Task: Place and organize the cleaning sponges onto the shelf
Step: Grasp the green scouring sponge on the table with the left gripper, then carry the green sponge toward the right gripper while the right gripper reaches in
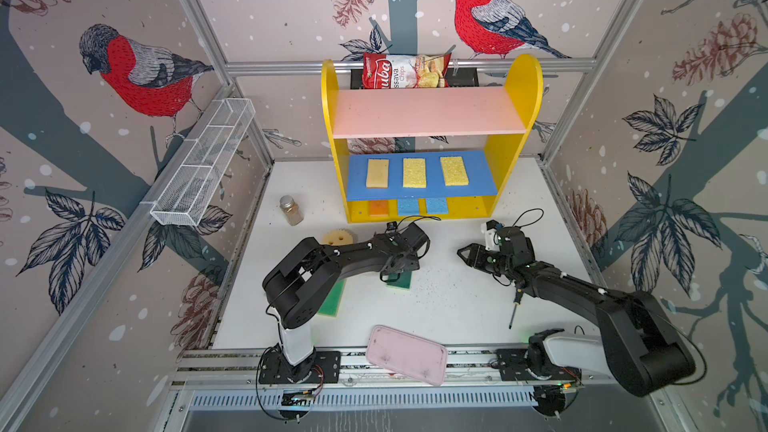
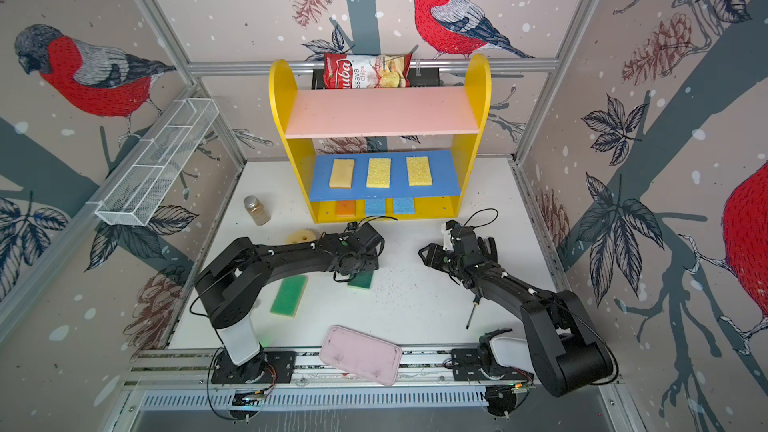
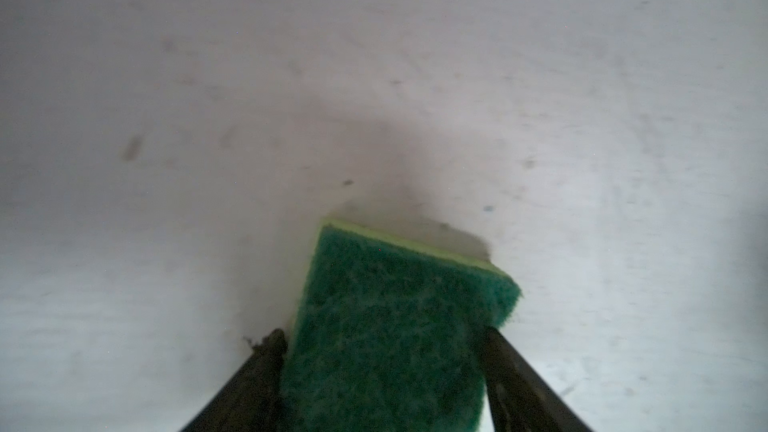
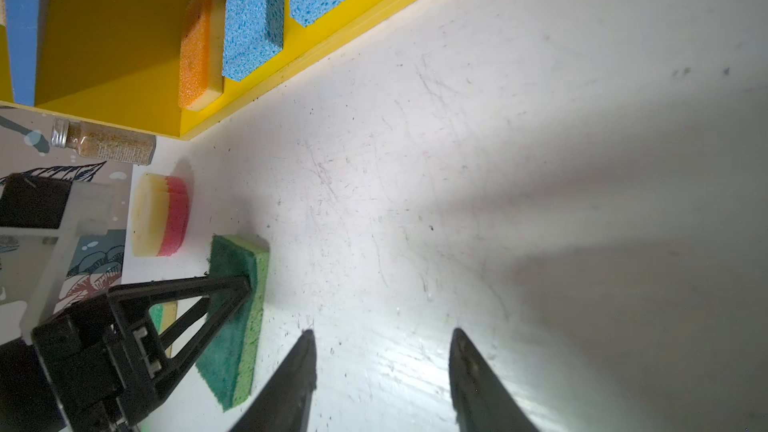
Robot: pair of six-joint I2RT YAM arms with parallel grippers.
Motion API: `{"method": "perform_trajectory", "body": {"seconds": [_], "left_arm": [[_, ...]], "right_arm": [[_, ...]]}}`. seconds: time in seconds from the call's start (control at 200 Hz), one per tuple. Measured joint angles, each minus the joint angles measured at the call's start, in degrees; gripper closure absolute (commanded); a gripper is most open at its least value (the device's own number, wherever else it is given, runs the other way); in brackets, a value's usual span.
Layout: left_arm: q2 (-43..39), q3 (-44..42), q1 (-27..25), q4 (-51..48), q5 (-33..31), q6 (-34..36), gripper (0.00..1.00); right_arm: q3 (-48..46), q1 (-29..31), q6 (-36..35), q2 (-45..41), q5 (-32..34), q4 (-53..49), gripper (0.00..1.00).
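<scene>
A green sponge point(image 1: 401, 281) point(image 3: 395, 317) lies flat on the white table in front of the shelf point(image 1: 515, 89). My left gripper point(image 1: 395, 275) point(image 3: 383, 333) reaches down over it, a finger pressed on each long side. My right gripper point(image 1: 462, 252) point(image 4: 383, 332) hovers open to the right, nothing between its fingers. A second green sponge point(image 2: 289, 295) lies under the left arm. The round smiley sponge point(image 1: 338, 236) point(image 4: 160, 216) sits behind it. On the blue board rest a tan sponge point(image 1: 377, 173) and two yellow sponges point(image 1: 414, 172). The yellow base holds an orange sponge point(image 4: 199, 47) and two blue sponges point(image 4: 253, 14).
A spice jar point(image 1: 291, 210) stands left of the shelf. A pink tray point(image 1: 406, 354) overhangs the front rail. A screwdriver point(image 1: 515, 307) lies under the right arm. A chips bag point(image 1: 405, 71) leans behind the shelf, whose pink board is bare. A white wire rack point(image 1: 203, 164) hangs on the left wall.
</scene>
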Motion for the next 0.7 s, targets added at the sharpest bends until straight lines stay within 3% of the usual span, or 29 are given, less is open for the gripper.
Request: {"method": "perform_trajectory", "body": {"seconds": [0.295,0.505,0.7], "left_arm": [[3.39,7.32,-1.2,1.95,1.6,1.75,0.24],[3.06,7.41,-1.53,1.64,1.31,1.97,0.16],[1.62,5.84,-1.73,1.44,1.11,1.95,0.17]], "right_arm": [[0.04,-0.7,-0.22,-0.52,1.42,-1.07,0.48],[-0.35,-0.92,-0.2,-1.55,2.69,-0.48,0.37],[-0.15,-0.74,-0.17,3.74,1.31,0.31,0.44]]}}
